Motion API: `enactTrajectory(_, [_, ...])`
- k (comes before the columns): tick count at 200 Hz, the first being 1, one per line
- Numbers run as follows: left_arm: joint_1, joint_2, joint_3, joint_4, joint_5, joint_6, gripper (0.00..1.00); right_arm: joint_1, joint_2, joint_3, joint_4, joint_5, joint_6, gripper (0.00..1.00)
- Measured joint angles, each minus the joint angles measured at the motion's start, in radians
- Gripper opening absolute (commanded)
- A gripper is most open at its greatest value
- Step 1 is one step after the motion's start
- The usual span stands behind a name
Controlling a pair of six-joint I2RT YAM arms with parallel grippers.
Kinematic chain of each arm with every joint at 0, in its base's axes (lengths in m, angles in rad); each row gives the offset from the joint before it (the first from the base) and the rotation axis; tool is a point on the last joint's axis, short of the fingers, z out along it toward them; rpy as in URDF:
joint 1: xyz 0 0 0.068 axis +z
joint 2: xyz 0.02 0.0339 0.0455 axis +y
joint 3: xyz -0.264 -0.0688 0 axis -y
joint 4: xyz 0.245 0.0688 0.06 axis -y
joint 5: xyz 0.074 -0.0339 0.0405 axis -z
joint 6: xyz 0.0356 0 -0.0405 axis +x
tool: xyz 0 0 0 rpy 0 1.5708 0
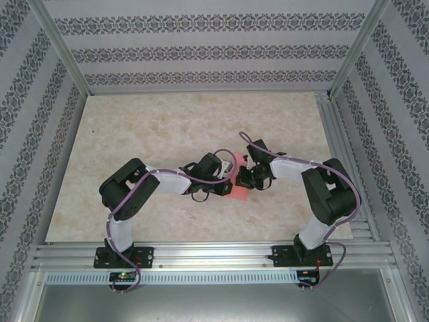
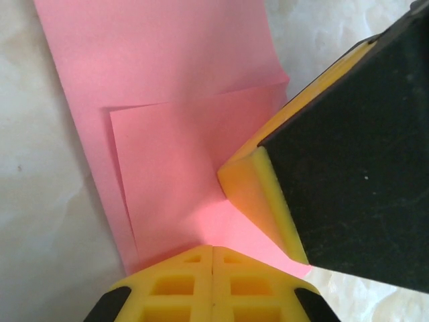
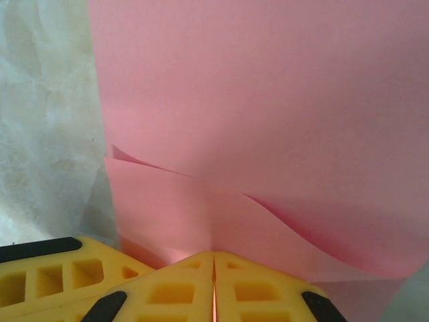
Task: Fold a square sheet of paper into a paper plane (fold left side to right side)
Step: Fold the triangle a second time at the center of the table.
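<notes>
The square sheet of paper (image 1: 238,194) is pinkish-red and lies partly folded on the table between both arms. In the left wrist view the paper (image 2: 167,87) shows a smaller folded flap on top. My left gripper (image 2: 213,249) is shut, with its tips at the paper's near edge. The right gripper's yellow and black finger (image 2: 268,194) rests on the flap. In the right wrist view a paper (image 3: 268,100) layer curls up ahead of my right gripper (image 3: 214,255), which is shut with a pink sliver in its seam. The grippers (image 1: 228,182) (image 1: 242,178) meet tip to tip over the sheet.
The beige marbled table (image 1: 167,127) has free room on all sides of the paper. Patterned walls and metal posts enclose it. Metal rails (image 1: 214,255) run along the near edge by the arm bases. The left gripper's finger (image 3: 47,268) sits low left in the right wrist view.
</notes>
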Motion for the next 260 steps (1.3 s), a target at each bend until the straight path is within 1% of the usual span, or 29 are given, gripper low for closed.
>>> enactTrajectory(40, [0.000,-0.001,-0.009,0.015,0.000,0.000,0.03,-0.053,0.000,0.003,-0.029,-0.008,-0.034,0.08])
enactTrajectory(96, [0.000,-0.002,-0.016,0.032,0.000,0.000,0.03,-0.156,-0.006,0.005,-0.069,-0.014,-0.071,0.09])
enactTrajectory(140, [0.000,-0.010,-0.027,0.038,-0.002,-0.001,0.05,-0.193,-0.043,0.013,-0.121,0.056,-0.090,0.10])
enactTrajectory(167, [0.000,-0.014,-0.029,0.035,-0.005,-0.001,0.06,-0.183,-0.148,0.013,-0.124,0.063,-0.084,0.13])
enactTrajectory(188, [0.000,-0.017,-0.029,0.027,-0.005,-0.001,0.06,-0.127,-0.186,0.013,-0.087,0.040,-0.056,0.13])
enactTrajectory(202, [0.000,-0.019,-0.029,0.021,-0.006,-0.001,0.06,-0.082,-0.158,0.012,-0.050,0.023,-0.031,0.13])
enactTrajectory(218, [0.000,-0.022,-0.029,0.016,-0.008,-0.001,0.07,-0.039,-0.089,0.011,-0.010,0.009,-0.003,0.13])
enactTrajectory(245, [0.000,-0.028,-0.029,0.000,-0.011,-0.001,0.08,-0.024,0.009,0.011,0.016,0.011,0.021,0.12])
enactTrajectory(260, [0.000,-0.035,-0.033,-0.009,-0.016,-0.001,0.08,-0.024,0.018,0.020,0.015,0.004,0.022,0.12])
